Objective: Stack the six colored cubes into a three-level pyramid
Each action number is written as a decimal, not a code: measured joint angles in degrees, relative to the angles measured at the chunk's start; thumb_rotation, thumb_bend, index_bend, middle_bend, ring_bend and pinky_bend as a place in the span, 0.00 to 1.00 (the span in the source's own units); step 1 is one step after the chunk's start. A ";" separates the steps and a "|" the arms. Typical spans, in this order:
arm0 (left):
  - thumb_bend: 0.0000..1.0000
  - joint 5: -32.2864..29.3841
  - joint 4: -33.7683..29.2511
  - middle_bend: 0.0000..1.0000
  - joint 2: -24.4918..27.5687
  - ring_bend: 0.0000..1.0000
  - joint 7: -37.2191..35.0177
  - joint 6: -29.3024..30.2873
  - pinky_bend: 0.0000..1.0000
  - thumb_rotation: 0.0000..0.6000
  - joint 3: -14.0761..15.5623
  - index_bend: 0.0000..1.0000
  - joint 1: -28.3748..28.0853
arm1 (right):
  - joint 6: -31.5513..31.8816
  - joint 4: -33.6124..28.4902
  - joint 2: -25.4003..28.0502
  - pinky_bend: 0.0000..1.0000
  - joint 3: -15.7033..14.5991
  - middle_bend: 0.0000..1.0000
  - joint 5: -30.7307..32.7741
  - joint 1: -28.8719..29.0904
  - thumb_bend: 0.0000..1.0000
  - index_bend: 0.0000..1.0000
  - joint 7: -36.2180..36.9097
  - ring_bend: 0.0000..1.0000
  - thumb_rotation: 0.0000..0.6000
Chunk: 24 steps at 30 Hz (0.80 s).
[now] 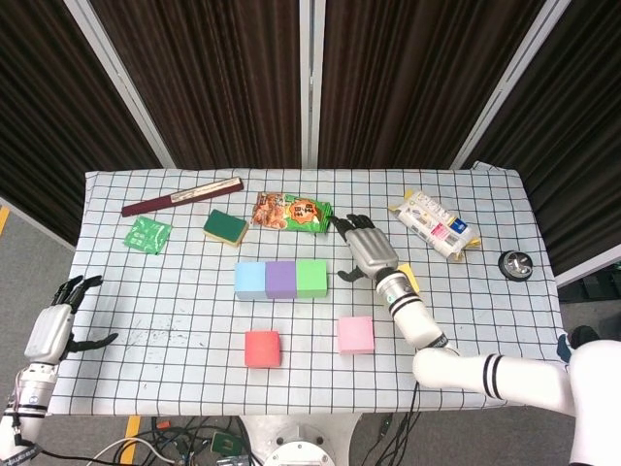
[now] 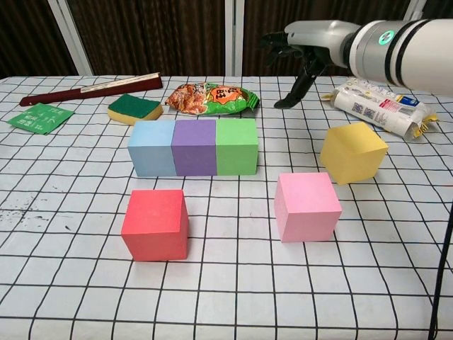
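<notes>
While the base row sits ready, blue cube (image 2: 151, 147), purple cube (image 2: 194, 146) and green cube (image 2: 237, 146) touching side by side on the desk (image 2: 233, 297), the right robot hand (image 2: 304, 44) hovers above and behind it, fingers spread, holding nothing. The left robot hand (image 1: 56, 325) hangs off the desk's edge, open and empty too. Red cube (image 2: 155, 224) and pink cube wait loose in front, tilted yellow cube to the right of the row. Second level next, I'd judge: come down square on the pink one, grip opposite faces, then set it gently over a seam so the row isn't nudged apart.
</notes>
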 measured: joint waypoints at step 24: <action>0.00 -1.78 -7.14 0.17 0.75 0.04 7.15 -1.37 0.06 1.00 -0.38 0.13 -0.50 | 10.15 -21.91 10.56 0.00 -16.09 0.12 -34.32 -19.38 0.00 0.00 5.79 0.00 1.00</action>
